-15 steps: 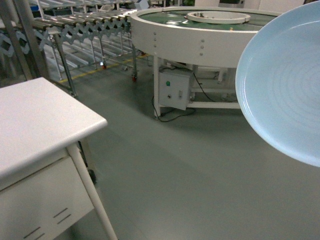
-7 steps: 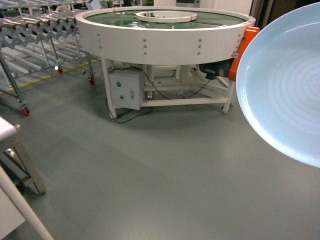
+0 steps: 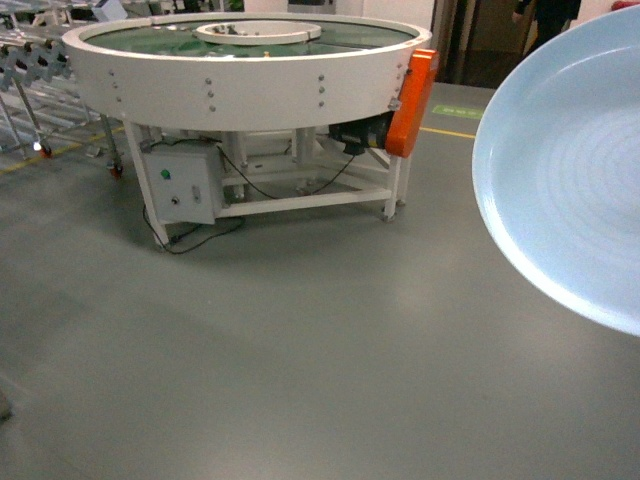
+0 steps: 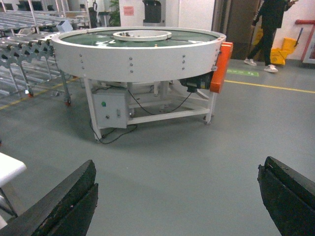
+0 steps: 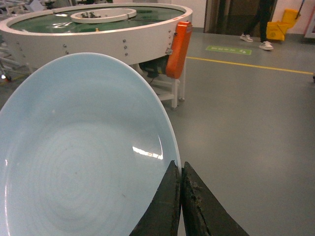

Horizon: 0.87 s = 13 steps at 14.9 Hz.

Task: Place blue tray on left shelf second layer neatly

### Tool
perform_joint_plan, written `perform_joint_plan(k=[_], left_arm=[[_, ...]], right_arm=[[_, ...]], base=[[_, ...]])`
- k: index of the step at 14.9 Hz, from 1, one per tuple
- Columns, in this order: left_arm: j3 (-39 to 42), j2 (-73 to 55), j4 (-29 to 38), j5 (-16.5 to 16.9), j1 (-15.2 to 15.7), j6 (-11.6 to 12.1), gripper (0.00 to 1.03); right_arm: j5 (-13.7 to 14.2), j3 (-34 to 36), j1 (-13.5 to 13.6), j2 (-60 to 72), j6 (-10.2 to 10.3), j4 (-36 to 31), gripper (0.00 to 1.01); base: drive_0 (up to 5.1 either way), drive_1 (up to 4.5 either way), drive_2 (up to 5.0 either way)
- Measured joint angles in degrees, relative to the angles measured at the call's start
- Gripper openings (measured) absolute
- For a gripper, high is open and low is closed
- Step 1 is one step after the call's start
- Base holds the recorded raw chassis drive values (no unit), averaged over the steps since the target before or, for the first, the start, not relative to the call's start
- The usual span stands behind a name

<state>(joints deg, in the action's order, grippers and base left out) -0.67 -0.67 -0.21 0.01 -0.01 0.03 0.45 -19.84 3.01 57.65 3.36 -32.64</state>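
The blue tray (image 3: 570,170) is a pale sky-blue round dish held up in the air at the right edge of the head view, its inside facing me. In the right wrist view the blue tray (image 5: 78,152) fills the left side, and my right gripper (image 5: 179,166) is shut on its rim, one finger on each face. My left gripper (image 4: 177,182) hangs open over bare floor with nothing between its black fingers (image 4: 74,196). No shelf shows in any view. Neither gripper shows in the head view.
A large round white conveyor table (image 3: 240,80) with a green top, an orange motor cover (image 3: 412,100) and a grey control box (image 3: 183,186) stands ahead left. Roller conveyors (image 4: 24,46) lie far left. A person (image 4: 268,29) walks at the back right by a yellow bucket (image 4: 285,49).
The view has swung right: the white table at the near left has left the frame and the round conveyor has slid leftward. The tray stays fixed in the right gripper.
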Motion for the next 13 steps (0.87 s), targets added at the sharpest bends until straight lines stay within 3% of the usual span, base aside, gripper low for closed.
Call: perform_joint_plan(k=[13], left_arm=[[0.0,0.0,0.0,-0.1,0.0,0.0,0.98]], right_arm=[[-0.1,0.0,0.0,0.0,0.0,0.0,0.02]], base=[[-1.7,2.45,-5.8]])
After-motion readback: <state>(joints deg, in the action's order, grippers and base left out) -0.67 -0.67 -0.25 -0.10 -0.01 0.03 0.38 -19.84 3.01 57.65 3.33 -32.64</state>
